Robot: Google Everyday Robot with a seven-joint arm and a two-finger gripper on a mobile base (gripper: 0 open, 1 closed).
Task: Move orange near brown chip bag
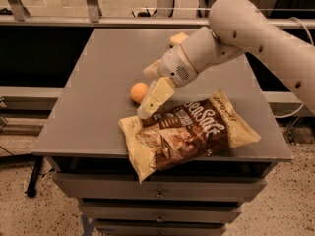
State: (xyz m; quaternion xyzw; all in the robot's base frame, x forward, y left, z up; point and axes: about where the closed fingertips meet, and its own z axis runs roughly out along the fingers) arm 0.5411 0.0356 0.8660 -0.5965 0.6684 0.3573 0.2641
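Observation:
The orange [139,92] lies on the grey table top [98,82], just behind the upper left corner of the brown chip bag [189,132]. The bag lies flat at the table's front edge, with its lower corner hanging over it. My gripper [146,94] hangs right beside the orange on its right side. It is open: one cream finger [153,98] points down toward the bag's corner and the other finger [151,70] sits behind the orange. The orange rests on the table and is not gripped.
A pale yellow sponge [178,38] lies at the back of the table, partly hidden behind my arm [256,33]. Drawers [157,195] sit under the table top. A metal rail [98,21] runs behind the table.

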